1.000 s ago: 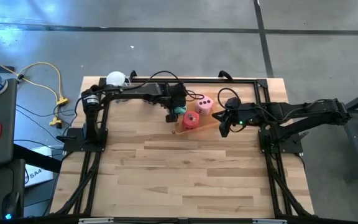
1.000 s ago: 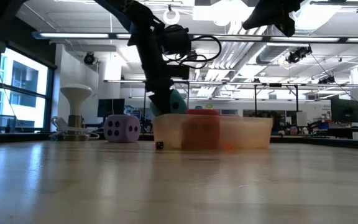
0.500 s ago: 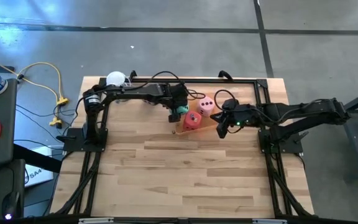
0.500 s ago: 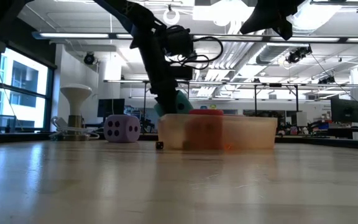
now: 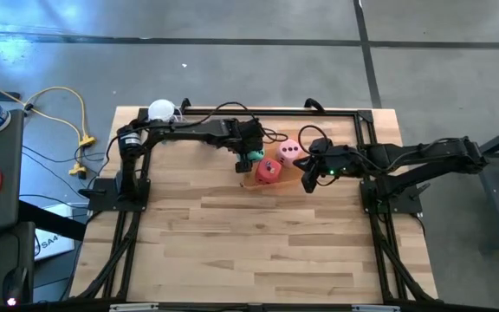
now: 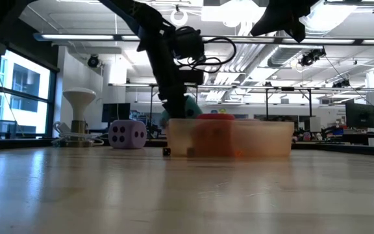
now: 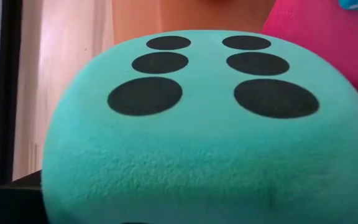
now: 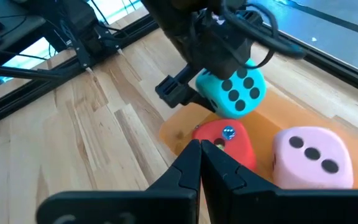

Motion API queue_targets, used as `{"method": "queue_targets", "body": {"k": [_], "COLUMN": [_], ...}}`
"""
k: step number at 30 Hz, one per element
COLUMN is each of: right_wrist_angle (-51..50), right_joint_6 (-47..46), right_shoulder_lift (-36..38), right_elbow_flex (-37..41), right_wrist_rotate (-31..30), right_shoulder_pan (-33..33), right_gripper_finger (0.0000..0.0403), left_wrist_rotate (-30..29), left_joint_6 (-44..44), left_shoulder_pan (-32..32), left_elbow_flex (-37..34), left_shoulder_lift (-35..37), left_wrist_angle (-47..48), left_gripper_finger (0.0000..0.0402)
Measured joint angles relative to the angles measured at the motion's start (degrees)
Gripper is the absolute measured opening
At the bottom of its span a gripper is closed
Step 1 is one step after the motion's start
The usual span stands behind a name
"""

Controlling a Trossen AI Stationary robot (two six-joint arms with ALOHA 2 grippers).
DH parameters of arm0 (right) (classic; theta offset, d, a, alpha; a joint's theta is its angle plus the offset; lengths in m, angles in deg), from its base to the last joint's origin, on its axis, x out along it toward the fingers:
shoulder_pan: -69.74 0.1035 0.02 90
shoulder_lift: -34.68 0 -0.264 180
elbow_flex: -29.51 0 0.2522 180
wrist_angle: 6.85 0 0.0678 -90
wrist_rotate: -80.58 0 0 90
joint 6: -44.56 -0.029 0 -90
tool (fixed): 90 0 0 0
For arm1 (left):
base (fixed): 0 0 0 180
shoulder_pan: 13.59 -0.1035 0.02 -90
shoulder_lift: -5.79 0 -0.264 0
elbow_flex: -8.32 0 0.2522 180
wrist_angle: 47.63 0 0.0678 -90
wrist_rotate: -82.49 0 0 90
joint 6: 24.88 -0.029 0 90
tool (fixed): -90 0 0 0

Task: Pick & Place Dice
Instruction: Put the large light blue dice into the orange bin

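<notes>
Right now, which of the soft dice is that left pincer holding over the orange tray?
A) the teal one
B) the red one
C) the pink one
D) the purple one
A: the left pincer grips the teal die above the orange tray, where the red die and pink die already sit; the purple die stands apart on the table.

Robotics lab or workshop: open industrial hall, exposed ceiling ducts (image 6: 239,62), strip lighting, monitors (image 6: 359,116) on far benches; butcher-block desk (image 5: 258,234) in black frame, grey concrete floor (image 5: 232,52), loose yellow cable (image 5: 76,121).
</notes>
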Motion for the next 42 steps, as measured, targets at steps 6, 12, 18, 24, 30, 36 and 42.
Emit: {"method": "queue_targets", "body": {"k": [6, 12, 18, 24, 30, 36, 42], "right_wrist_angle": [-0.04, -0.25, -0.44, 0.07, 1.0, 12.04, 17.62], "right_joint_6": [0.02, 0.31, 0.46, 5.01, 9.52, 16.33, 18.06], "right_shoulder_lift": [0.02, 0.01, 0.02, -0.6, -6.78, -15.46, -20.09], "right_elbow_flex": [0.0, 0.0, 0.0, 0.0, 0.0, 0.04, 0.02], "right_wrist_rotate": [0.0, 0.0, 0.0, -0.87, 2.62, 14.96, 13.75], "right_shoulder_pan": [0.0, 0.0, 0.0, -0.57, -4.84, -8.88, -11.51], "right_gripper_finger": [0.0002, 0.0002, 0.0002, 0.0002, 0.0002, 0.0002, 0.0002], "left_wrist_rotate": [1.46, 1.47, 9.53, 12.31, 11.76, 11.63, 11.65], "left_joint_6": [0.94, 4.77, 2.35, 5.28, 6.95, 6.33, 8.34], "left_shoulder_pan": [0.42, 0.14, -0.23, -0.24, -0.45, -0.06, -0.06], "left_elbow_flex": [0.0, 0.0, 0.04, 0.0, 0.0, 0.0, 0.0], "left_shoulder_lift": [0.02, 0.02, 0.07, -0.02, -0.02, -0.02, -0.02], "left_wrist_angle": [-0.23, -1.24, -1.75, -3.5, -4.56, -4.39, -4.22], "left_gripper_finger": [0.04, 0.04, 0.04, 0.04, 0.04, 0.04, 0.04]}}
